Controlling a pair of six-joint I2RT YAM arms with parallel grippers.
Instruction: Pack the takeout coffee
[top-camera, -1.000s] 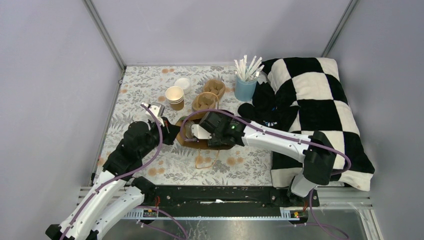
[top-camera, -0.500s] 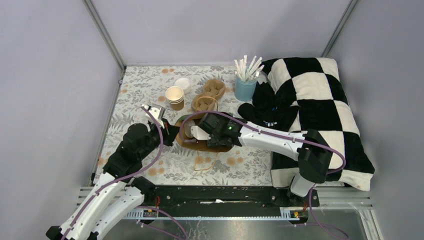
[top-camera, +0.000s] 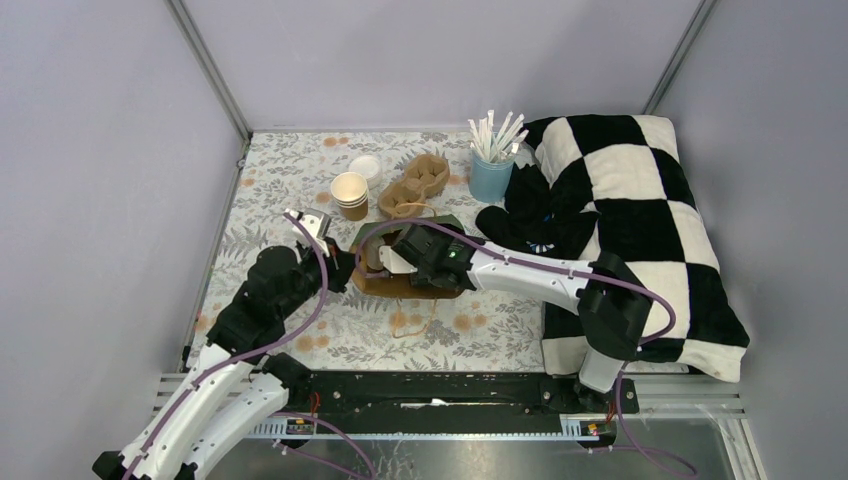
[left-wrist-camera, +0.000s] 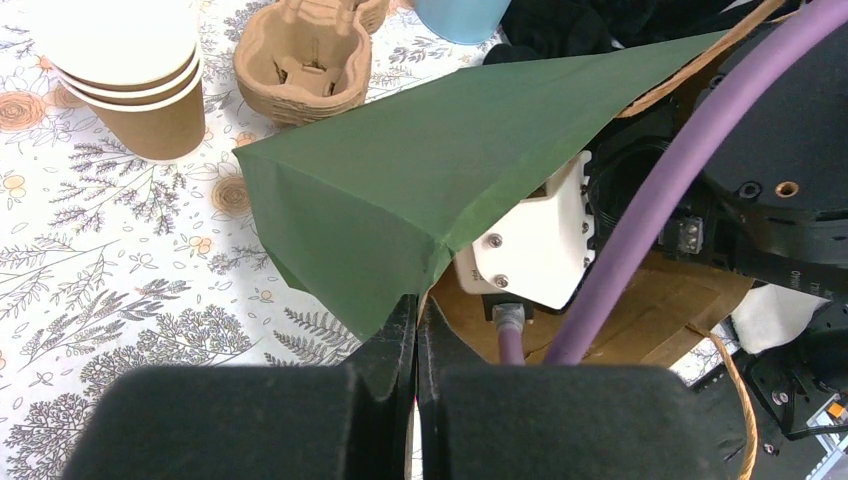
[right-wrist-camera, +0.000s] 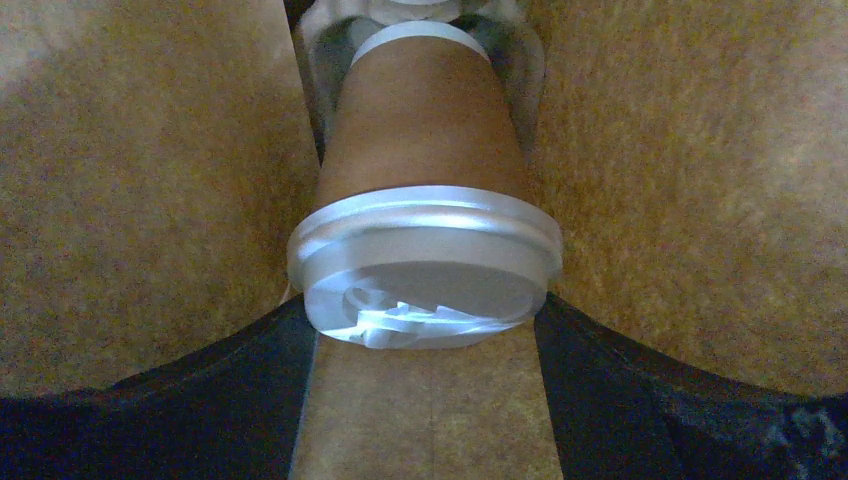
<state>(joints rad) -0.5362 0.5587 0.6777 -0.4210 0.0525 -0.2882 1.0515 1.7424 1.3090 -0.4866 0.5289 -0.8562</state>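
Observation:
A tan takeout coffee cup (right-wrist-camera: 420, 140) with a white lid (right-wrist-camera: 425, 265) lies on its side between the fingers of my right gripper (right-wrist-camera: 422, 312), which is shut on it at the lid. Brown paper surrounds the cup on both sides, so it is inside the paper bag (top-camera: 400, 285). Something pale (right-wrist-camera: 415, 12) shows beyond the cup's base; I cannot tell what it is. My left gripper (left-wrist-camera: 416, 305) is shut on the edge of the bag's green flap (left-wrist-camera: 400, 190). From above, my left gripper (top-camera: 338, 262) sits at the bag's left end.
A stack of open tan cups (top-camera: 349, 190) and a loose white lid (top-camera: 366, 167) stand behind the bag. The brown pulp carrier (top-camera: 413, 185) lies beside them, then a light-blue cup of straws (top-camera: 492, 165). A checkered blanket (top-camera: 630, 220) covers the right side. Twine (top-camera: 410, 325) trails near the bag.
My right arm has slid left and a little farther back with the cup, deeper into the bag. The bag has shifted with it. My left gripper keeps its hold.

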